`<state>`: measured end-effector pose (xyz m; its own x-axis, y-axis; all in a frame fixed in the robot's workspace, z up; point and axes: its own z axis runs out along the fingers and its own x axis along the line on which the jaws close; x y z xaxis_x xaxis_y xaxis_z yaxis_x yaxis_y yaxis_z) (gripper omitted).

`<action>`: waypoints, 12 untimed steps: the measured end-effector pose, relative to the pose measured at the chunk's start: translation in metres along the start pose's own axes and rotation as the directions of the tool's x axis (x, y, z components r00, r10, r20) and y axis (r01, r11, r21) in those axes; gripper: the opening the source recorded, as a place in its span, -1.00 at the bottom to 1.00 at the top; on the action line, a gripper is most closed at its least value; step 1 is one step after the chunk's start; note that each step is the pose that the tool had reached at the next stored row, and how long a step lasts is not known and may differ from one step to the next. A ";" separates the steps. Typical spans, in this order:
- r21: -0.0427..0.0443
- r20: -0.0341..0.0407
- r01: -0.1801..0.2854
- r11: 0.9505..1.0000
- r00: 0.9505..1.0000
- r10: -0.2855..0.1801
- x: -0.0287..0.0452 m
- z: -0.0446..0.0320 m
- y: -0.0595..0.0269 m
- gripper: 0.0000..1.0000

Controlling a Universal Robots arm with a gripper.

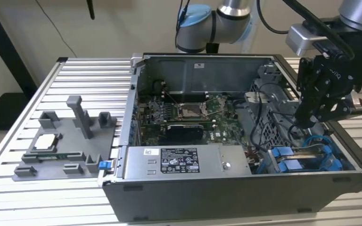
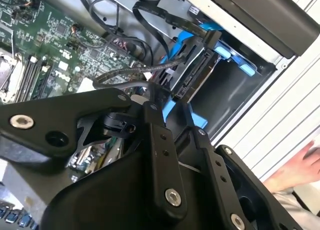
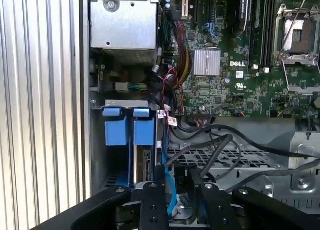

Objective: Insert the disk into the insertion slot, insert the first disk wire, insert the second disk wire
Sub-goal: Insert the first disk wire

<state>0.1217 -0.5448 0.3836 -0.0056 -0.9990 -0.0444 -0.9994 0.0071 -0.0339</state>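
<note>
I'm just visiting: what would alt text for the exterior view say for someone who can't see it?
A robot arm's black gripper reaches down into an open computer case lying on a ribbed metal table, near two blue carriers at the exterior view's right. A grey parts fixture sits on the exterior view's left.

Counted in the exterior view one open computer case (image 1: 244, 193), one motherboard (image 1: 222, 107), one silver power supply (image 1: 181, 162), one grey fixture tray (image 1: 61, 160) and one gripper (image 1: 303, 123). Counted in the first wrist view two blue carrier fronts (image 3: 116, 131) (image 3: 144, 131), one finned heatsink (image 3: 207, 61) and one processor socket (image 3: 298, 32). Noted one hand (image 2: 300, 162) in the second wrist view.
</note>
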 end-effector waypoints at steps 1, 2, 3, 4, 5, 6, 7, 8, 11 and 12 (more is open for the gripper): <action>0.000 0.003 0.000 1.000 1.000 0.000 0.0000 -0.0001 0.0000 1.00; 0.000 0.003 0.001 1.000 1.000 -0.001 0.0000 -0.0001 0.0001 1.00; 0.000 0.004 0.001 1.000 1.000 -0.001 0.0000 -0.0001 0.0002 1.00; 0.000 0.004 0.001 1.000 1.000 -0.001 0.0000 -0.0001 0.0005 1.00; 0.000 0.004 0.001 1.000 1.000 -0.001 0.0001 -0.0001 0.0009 1.00; 0.000 0.004 0.001 1.000 1.000 -0.001 0.0002 -0.0001 0.0011 1.00; 0.000 0.004 0.001 1.000 1.000 -0.001 0.0002 0.0000 0.0015 1.00; 0.000 0.004 0.001 1.000 1.000 -0.001 0.0002 0.0002 0.0019 1.00; 0.001 0.005 0.002 1.000 1.000 -0.002 0.0002 0.0002 0.0028 1.00; 0.001 0.008 0.001 1.000 1.000 -0.002 0.0002 0.0001 0.0028 1.00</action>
<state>0.1190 -0.5449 0.3834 -0.0038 -0.9986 -0.0520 -0.9994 0.0057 -0.0347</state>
